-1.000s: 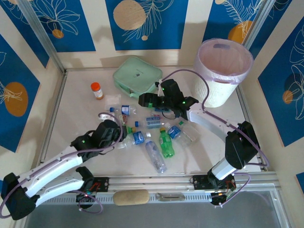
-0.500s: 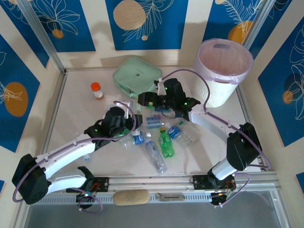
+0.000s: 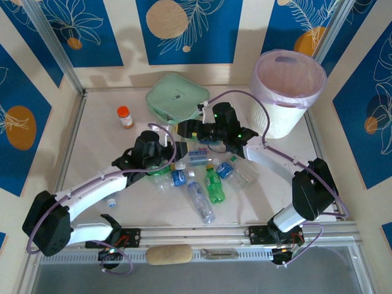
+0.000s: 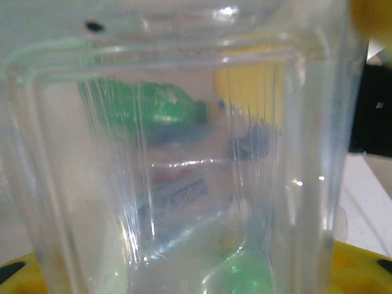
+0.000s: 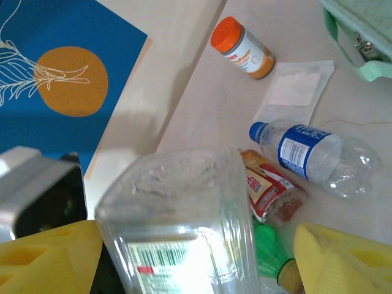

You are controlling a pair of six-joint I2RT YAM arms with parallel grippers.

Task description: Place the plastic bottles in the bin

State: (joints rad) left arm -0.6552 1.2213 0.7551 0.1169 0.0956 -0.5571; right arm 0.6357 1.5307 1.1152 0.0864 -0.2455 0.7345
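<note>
Clear thin-walled plastic bottle (image 5: 184, 226) inside right gripper (image 5: 196, 260), hold uncertain; left gripper (image 4: 190, 275) against the same clear plastic bottle (image 4: 184, 153), likewise uncertain; probably light, crushable, slippery; grip mid-body

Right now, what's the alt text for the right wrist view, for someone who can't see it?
A clear container with a barcode label sits close up between the right gripper's yellow fingers. Beyond it on the table lie a blue-labelled bottle, an orange-capped pill bottle and a red-labelled bottle.
</note>
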